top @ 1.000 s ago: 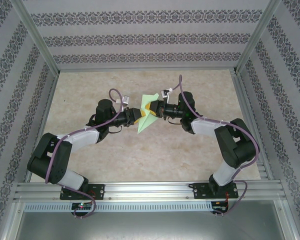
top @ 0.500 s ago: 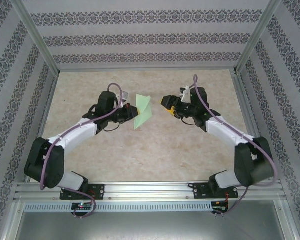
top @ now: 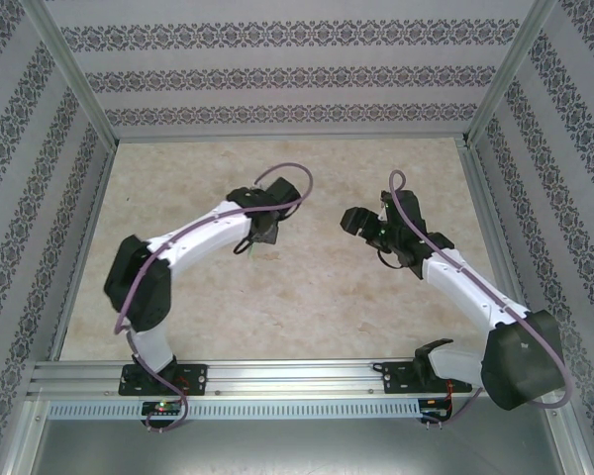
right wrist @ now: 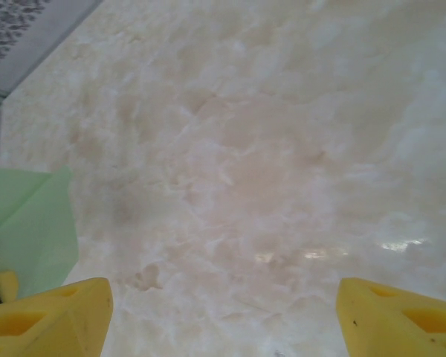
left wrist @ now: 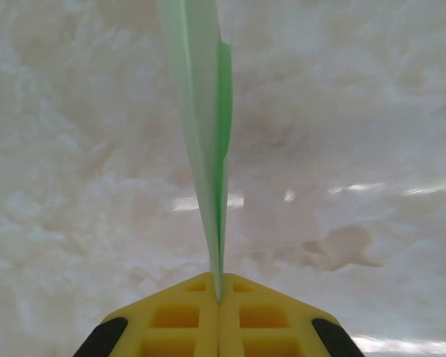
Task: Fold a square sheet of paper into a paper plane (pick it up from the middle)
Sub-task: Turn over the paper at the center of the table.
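Note:
The pale mint-green sheet of paper [left wrist: 207, 111], folded flat, stands edge-on in the left wrist view and runs up from the jaws. My left gripper [left wrist: 220, 291] is shut on its lower edge, yellow fingers pressed together around it. In the top view the left gripper [top: 260, 226] points down over the middle of the table. My right gripper [top: 354, 220] hangs a short way to its right, open and empty, with its yellow fingertips [right wrist: 67, 312] wide apart. A corner of the green paper [right wrist: 30, 223] shows at the left edge of the right wrist view.
The beige marbled table top [top: 307, 297] lies under both arms. Patterned walls with metal posts [top: 74, 79] close in the left, back and right sides. The aluminium rail [top: 297, 376] carrying the arm bases runs along the near edge.
The right gripper let go of the paper, opened and drew back to the right. The left arm swung over the centre with the paper and turned its wrist downward.

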### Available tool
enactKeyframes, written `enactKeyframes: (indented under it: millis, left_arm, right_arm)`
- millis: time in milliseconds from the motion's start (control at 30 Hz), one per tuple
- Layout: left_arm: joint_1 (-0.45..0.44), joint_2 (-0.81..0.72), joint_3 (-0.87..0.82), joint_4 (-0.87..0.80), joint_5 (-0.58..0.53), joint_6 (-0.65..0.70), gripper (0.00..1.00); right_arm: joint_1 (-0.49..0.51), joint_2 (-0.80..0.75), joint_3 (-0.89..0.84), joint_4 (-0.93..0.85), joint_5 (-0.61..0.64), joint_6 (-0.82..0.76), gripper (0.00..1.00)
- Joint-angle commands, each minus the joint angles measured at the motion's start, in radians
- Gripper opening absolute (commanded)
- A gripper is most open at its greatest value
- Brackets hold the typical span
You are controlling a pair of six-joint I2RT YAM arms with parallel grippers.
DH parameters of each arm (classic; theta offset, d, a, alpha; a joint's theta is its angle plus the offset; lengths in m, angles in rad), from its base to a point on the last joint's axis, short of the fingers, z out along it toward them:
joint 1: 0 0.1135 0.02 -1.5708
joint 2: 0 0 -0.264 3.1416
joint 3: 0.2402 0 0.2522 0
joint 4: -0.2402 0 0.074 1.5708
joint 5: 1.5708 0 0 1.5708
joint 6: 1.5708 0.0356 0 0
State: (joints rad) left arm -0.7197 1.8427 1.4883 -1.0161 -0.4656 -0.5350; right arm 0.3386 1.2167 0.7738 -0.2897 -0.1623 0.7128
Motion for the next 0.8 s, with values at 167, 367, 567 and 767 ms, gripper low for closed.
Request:
enactKeyframes:
  millis: [167, 367, 567, 767]
  left_arm:
    - [-0.037, 0.168, 0.09, -0.074, 0.06, -0.041, 0.14]
    - [0.004, 0.126, 0.068, 0.066, 0.336, -0.043, 0.42]
    - [0.125, -0.048, -0.068, 0.237, 0.567, -0.065, 0.67]
    - [0.312, -0.218, -0.259, 0.337, 0.622, -0.111, 0.77]
  right_arm:
    - [0.0, -0.031, -0.073, -0.012, 0.107, 0.054, 0.79]
    - [0.005, -0.028, -0.087, -0.009, 0.101, 0.065, 0.79]
    - [0.136, 0.033, -0.037, 0.015, 0.115, 0.072, 0.73]
    - [0.367, 0.246, 0.107, 0.075, 0.114, 0.12, 0.55]
